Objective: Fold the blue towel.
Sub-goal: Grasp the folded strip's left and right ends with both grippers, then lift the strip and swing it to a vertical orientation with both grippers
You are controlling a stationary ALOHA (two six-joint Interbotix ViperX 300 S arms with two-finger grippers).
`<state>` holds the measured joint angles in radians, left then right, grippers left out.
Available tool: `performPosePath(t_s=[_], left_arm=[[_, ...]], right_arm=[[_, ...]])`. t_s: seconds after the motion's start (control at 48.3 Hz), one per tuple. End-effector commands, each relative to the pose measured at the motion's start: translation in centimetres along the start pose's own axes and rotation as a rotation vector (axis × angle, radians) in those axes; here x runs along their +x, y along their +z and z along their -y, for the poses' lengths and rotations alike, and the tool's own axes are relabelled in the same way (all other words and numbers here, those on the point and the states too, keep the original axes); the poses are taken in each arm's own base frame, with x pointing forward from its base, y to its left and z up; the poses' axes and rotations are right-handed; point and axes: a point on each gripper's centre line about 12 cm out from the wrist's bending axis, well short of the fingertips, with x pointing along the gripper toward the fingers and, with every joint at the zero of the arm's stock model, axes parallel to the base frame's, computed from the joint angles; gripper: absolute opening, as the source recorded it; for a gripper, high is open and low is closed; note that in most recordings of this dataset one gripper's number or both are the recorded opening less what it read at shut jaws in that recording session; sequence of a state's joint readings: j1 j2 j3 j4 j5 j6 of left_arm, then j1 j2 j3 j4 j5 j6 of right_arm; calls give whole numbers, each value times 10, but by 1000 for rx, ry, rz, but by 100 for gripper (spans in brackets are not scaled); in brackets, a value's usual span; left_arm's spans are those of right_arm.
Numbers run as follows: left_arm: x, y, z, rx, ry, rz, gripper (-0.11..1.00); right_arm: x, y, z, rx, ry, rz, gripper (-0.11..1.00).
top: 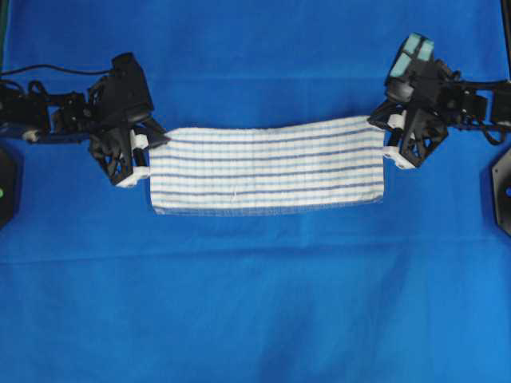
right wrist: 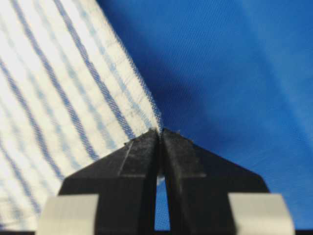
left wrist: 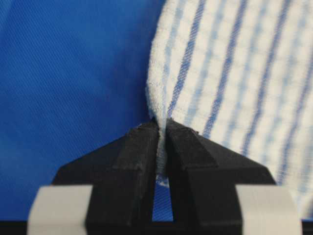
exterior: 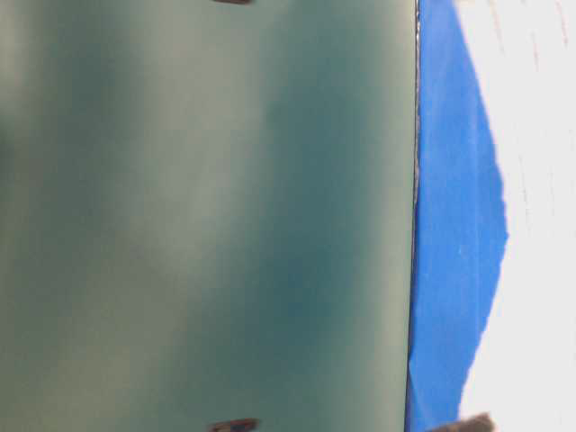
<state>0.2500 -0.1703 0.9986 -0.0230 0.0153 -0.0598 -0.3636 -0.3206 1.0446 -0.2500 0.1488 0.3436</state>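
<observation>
The blue towel [top: 267, 167], white with thin blue stripes, lies spread as a wide rectangle in the middle of the overhead view. My left gripper [top: 157, 140] is shut on its far left corner; the left wrist view shows the towel's edge [left wrist: 161, 105] pinched between the black fingers [left wrist: 134, 161]. At the opposite end, my right gripper [top: 377, 120] is shut on the far right corner, with the towel's corner [right wrist: 146, 117] caught at the tips of its fingers [right wrist: 186, 161]. The far edge sags slightly between the two grips.
A plain solid-blue covering [top: 255, 303] spreads over the whole table. Black arm bases sit at the left edge [top: 6, 187] and right edge [top: 503, 187]. The table-level view is mostly blocked by a blurred green-grey surface [exterior: 207, 216].
</observation>
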Motion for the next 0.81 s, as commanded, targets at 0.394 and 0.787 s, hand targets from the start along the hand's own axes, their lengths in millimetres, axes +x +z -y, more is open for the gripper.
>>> performPosePath(t_s=[0.394,0.787], left_arm=[[-51,42,23,35,-65,171,2],[-41,73,82,135,-205,298,2]], right_arm=[[-74,33,-12,-15,22,166,4],[-57,53,9,40,-25,215,4]])
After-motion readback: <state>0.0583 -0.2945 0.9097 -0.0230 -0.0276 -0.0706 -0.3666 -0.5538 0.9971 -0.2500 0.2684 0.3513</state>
